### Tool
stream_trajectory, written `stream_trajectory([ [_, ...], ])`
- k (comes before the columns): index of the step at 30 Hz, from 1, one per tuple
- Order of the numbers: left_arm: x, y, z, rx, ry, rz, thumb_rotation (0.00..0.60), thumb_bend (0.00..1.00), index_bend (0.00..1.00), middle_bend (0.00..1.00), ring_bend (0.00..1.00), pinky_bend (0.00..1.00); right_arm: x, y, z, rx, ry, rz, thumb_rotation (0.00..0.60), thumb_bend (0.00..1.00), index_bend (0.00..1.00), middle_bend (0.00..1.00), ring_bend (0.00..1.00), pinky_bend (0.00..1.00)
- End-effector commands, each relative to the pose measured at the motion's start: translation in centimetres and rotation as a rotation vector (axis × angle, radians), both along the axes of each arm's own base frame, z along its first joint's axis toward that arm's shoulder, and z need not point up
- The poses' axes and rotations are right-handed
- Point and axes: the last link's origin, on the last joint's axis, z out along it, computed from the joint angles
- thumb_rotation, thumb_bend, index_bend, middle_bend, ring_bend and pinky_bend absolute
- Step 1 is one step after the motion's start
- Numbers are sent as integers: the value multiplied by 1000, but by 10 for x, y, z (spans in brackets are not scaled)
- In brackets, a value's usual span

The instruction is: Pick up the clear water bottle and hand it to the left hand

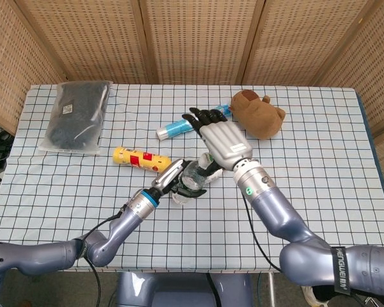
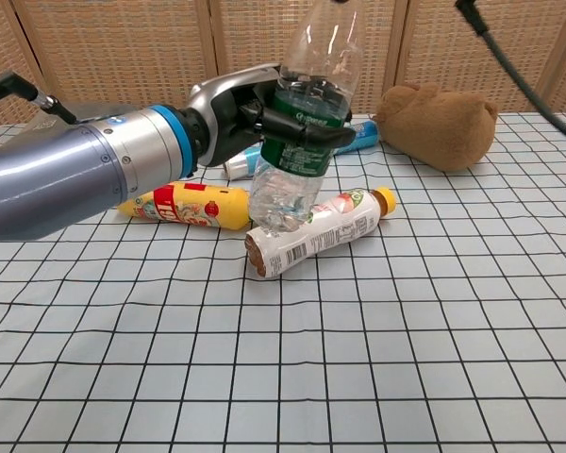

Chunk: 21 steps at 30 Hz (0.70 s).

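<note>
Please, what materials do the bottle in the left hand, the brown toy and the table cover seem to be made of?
Bottle: thin clear plastic, glossy; the background shows through it, and a green film label wraps it.
Brown toy: soft plush fabric, matte and fuzzy in outline.
Table cover: probably cloth, white with a black grid; slight waves suggest fabric, though vinyl is possible.
The left hand grips the bottle.

left hand (image 2: 236, 118): fingers wrapped around the clear water bottle (image 2: 302, 132), forearm low, reaching inward | right hand (image 1: 223, 142): fingers extended, spread, holding nothing, raised above table
</note>
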Motion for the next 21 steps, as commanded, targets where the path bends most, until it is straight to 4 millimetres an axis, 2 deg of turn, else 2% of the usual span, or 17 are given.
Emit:
stream_trajectory([
  [1, -4, 0, 5, 10, 2, 1, 600, 331, 797, 612, 543, 460, -52, 2, 55, -253, 64, 12, 600, 0, 0, 0, 0, 0],
  [3, -6, 0, 7, 14, 3, 1, 600, 332, 797, 612, 543, 460, -79, 3, 70, -328, 74, 0, 600, 0, 0, 0, 0, 0],
  [5, -8, 0, 10, 15, 2, 3, 600, 331, 797, 612, 543, 460, -114, 4, 82, -384, 91, -32, 600, 0, 0, 0, 0, 0],
  [8, -11, -2, 14, 17, -2, 5, 600, 331, 798, 612, 543, 460, -167, 8, 86, -409, 139, -86, 600, 0, 0, 0, 0, 0],
  [9, -12, -3, 15, 19, -2, 5, 600, 331, 797, 612, 543, 460, -191, 11, 83, -406, 173, -111, 600, 0, 0, 0, 0, 0],
  [11, -14, -4, 17, 19, -7, 7, 600, 331, 797, 612, 543, 460, -213, 17, 77, -401, 198, -128, 600, 0, 0, 0, 0, 0],
  [14, -17, -7, 22, 22, -12, 9, 600, 331, 797, 612, 543, 460, -260, 34, 55, -367, 217, -185, 600, 0, 0, 0, 0, 0],
  [15, -18, -9, 24, 26, -10, 8, 600, 332, 797, 612, 543, 460, -281, 44, 42, -350, 232, -205, 600, 0, 0, 0, 0, 0],
  [18, -21, -12, 29, 27, -12, 17, 600, 331, 797, 612, 543, 460, -309, 58, 22, -345, 252, -210, 600, 0, 0, 0, 0, 0],
  [21, -24, -14, 33, 28, -18, 26, 600, 331, 797, 612, 543, 460, -322, 67, 9, -333, 259, -215, 600, 0, 0, 0, 0, 0],
])
